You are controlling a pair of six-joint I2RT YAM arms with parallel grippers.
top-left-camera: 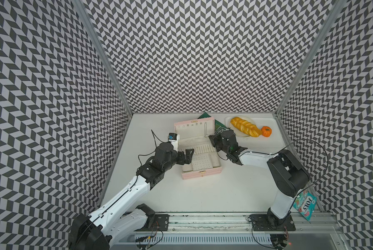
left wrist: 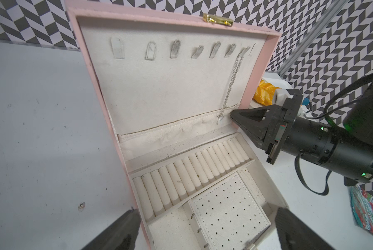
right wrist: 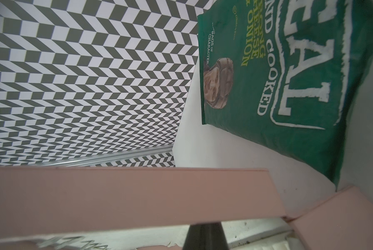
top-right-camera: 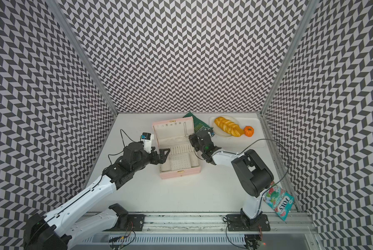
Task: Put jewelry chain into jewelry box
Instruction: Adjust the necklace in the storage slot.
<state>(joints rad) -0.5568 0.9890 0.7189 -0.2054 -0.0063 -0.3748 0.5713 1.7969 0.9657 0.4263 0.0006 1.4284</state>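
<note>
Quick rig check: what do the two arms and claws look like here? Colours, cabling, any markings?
Both the left arm and the right arm have white shell links and black joint housings. The left claw and right claw are black and wedge-shaped. Thin black cables loop off both. There are green lights on the right wrist and a white camera block with a blue part on the left wrist.

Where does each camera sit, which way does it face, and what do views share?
Both top views: high over the front rail, looking down toward the back wall; both arms flank the jewelry box.
Left wrist: faces into the open box; left gripper open, shut right gripper beside the hanging jewelry chain.
Right wrist: faces past the lid's pink outside to a green crisp bag; one dark fingertip shows.
Shared: every view shows the box.
</note>
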